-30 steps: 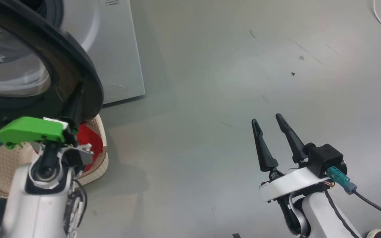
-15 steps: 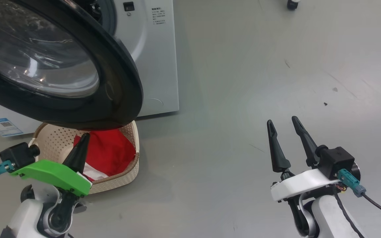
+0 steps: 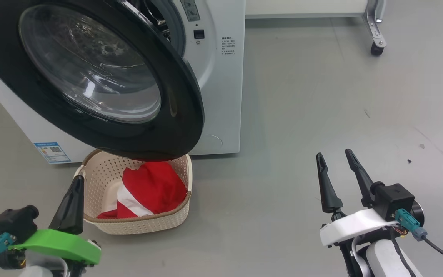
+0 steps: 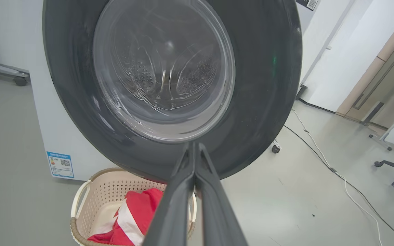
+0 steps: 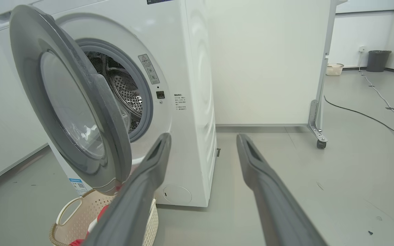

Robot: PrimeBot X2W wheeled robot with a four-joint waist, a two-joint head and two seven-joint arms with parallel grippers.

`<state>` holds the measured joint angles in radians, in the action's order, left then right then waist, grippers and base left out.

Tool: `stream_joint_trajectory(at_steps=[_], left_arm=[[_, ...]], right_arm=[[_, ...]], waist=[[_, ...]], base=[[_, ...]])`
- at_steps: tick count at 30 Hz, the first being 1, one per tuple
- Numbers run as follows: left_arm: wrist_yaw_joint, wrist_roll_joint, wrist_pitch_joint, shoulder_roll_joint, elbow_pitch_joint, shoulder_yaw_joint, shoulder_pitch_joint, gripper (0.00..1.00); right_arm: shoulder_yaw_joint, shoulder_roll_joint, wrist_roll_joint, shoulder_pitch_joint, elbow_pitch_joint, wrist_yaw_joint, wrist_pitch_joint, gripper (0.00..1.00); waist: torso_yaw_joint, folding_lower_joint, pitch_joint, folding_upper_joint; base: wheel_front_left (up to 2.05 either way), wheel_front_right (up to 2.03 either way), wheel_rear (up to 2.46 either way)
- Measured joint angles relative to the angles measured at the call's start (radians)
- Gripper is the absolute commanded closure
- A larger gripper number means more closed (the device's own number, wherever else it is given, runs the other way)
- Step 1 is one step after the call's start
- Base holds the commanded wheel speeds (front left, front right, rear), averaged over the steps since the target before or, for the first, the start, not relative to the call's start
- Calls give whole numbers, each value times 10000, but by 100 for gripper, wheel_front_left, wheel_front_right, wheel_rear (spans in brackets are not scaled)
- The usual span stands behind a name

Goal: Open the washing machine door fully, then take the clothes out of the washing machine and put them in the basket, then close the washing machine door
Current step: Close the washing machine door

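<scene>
The washing machine (image 3: 221, 96) stands at the upper left with the washing machine door (image 3: 183, 115) swung out over the basket (image 3: 140, 224). The red clothes (image 3: 154, 184) with a white stripe lie inside the basket. In the right wrist view the door (image 5: 115, 136) stands partly open and the steel drum (image 5: 125, 90) shows behind it. My left gripper (image 3: 78, 180) is shut and empty, higher than the basket and in front of the open door; in its own view the gripper (image 4: 194, 145) points at the door's lower rim (image 4: 262, 102). My right gripper (image 3: 333, 154) is open and empty over the floor, well to the right.
A blue label (image 3: 52, 152) sits low on the machine's front. A white panel on castors (image 3: 377, 48) stands behind and to the right. A cable (image 4: 320, 153) runs over the grey floor, and a chair base (image 4: 393, 169) lies at the far right.
The head camera has pulled back and up, bringing more of the machine into view. My left gripper has drawn back from the door's rim. The right gripper stays open.
</scene>
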<state>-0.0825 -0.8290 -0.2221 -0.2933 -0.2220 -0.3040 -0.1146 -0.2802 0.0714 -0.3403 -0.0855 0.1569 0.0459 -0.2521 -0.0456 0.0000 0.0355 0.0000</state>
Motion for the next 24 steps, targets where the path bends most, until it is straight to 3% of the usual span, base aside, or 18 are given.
stream_joint_trajectory(at_steps=[10,11,12,13,24], left_arm=[[598,1241,-299,-15,362,-111,651,100],[639,1386,-299,-13,387,-123,662,67],[708,1522,-299,-12,412,-127,679,19],[796,1680,-299,2,433,-115,709,0],[1319,2625,-299,355,911,171,1002,0]], right_arm=[[-59,-4,188,189,-56,63,0,0],[-59,-4,190,203,-59,86,0,0],[-59,-4,194,234,-65,88,0,0],[-59,-4,209,274,-67,88,0,0],[-8,-12,263,377,-123,142,0,0]], waist=[[245,0,-298,0],[250,0,-303,0],[253,0,-305,0],[257,0,-304,0],[310,0,-214,0]], base=[[0,0,0],[0,0,0],[0,0,0],[0,0,0],[0,0,0]])
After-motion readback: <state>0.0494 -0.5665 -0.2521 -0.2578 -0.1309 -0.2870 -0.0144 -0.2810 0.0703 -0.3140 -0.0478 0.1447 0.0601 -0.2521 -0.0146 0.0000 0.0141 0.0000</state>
